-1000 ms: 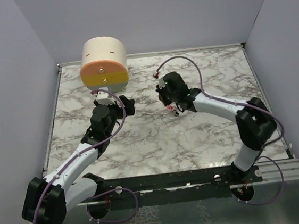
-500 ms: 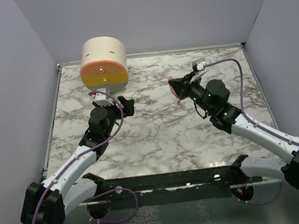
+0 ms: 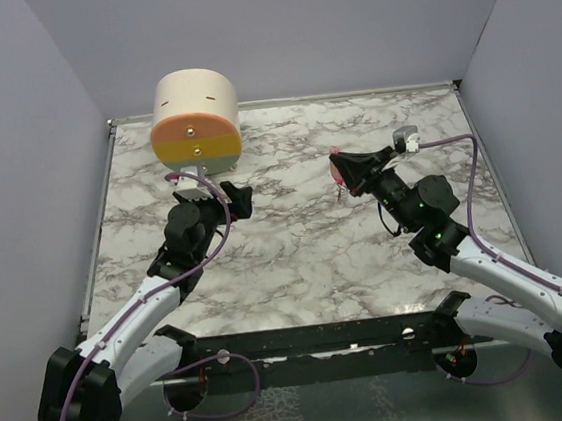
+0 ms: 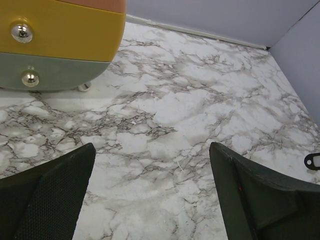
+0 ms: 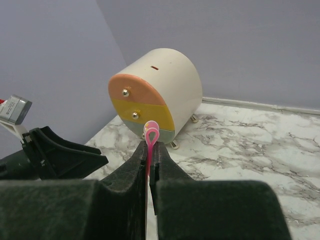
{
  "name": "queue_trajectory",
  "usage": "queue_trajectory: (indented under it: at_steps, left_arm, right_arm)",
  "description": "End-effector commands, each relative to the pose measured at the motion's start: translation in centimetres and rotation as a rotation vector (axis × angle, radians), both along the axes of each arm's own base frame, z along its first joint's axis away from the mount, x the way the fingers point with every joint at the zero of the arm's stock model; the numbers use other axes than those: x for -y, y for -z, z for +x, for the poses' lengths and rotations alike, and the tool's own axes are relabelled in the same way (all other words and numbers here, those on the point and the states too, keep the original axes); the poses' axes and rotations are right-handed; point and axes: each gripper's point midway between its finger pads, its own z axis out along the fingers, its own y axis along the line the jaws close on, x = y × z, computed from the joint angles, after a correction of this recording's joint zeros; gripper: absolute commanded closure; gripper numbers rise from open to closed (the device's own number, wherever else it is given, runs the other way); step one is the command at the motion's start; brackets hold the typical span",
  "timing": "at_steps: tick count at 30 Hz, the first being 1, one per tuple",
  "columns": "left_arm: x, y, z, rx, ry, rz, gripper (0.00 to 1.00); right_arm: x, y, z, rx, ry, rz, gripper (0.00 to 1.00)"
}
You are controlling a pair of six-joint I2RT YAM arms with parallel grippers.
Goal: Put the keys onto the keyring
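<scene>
My right gripper (image 3: pixel 338 170) is shut on the keys (image 3: pixel 337 175), a slim bright pink piece held up off the table. In the right wrist view the keys' pink loop (image 5: pixel 152 134) sticks out above the pinched fingertips (image 5: pixel 140 156). A small black oval loop hangs from my right gripper, at the right edge of the left wrist view. I cannot pick it out in the top view. My left gripper (image 3: pixel 240 198) hovers well above the table near the drawer unit, jaws wide open and with nothing between them (image 4: pixel 151 148).
A cream round drawer unit (image 3: pixel 197 124) with pink, yellow and green fronts and metal knobs stands at the back left, close ahead of the left gripper (image 4: pixel 60 45). Grey walls close in the marble table (image 3: pixel 296 259) on three sides.
The right arm has lifted off the table with the pink keys and swung right, its gripper now pointing left toward the drawer unit. The left arm has barely moved.
</scene>
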Motion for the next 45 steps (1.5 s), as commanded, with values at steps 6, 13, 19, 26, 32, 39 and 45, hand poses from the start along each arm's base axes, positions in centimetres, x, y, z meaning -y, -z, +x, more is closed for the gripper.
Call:
queue_trajectory:
  at_steps: [6,13,19,26,32,39,45]
  left_arm:
    - [0.1,-0.7,-0.3,0.025,0.017,-0.021,0.01]
    - [0.1,-0.6,-0.3,0.026,0.017,-0.018,0.01]
    - [0.1,-0.5,-0.3,0.023,0.015,-0.015,0.01]
    - [0.0,-0.3,-0.2,0.019,0.014,-0.01,0.01]
    - [0.1,0.0,-0.1,0.014,0.012,-0.004,0.01]
    - [0.3,0.3,0.1,0.006,0.018,-0.005,0.01]
    - [0.7,0.5,0.2,0.008,0.033,-0.005,0.01]
  right_arm:
    - [0.7,-1.4,-0.2,0.04,0.021,0.056,0.99]
    - [0.7,-1.0,0.1,0.038,0.034,0.034,0.99]
    - [0.5,-0.8,0.0,0.048,0.024,0.026,0.99]
    - [-0.4,0.6,-1.5,0.198,-0.057,-0.075,0.99]
    - [-1.3,1.6,-3.9,0.407,-0.146,-0.178,0.99]
    - [-2.7,3.8,-6.7,0.62,-0.266,-0.302,0.99]
    - [-4.1,5.3,-8.6,0.73,-0.383,-0.358,0.99]
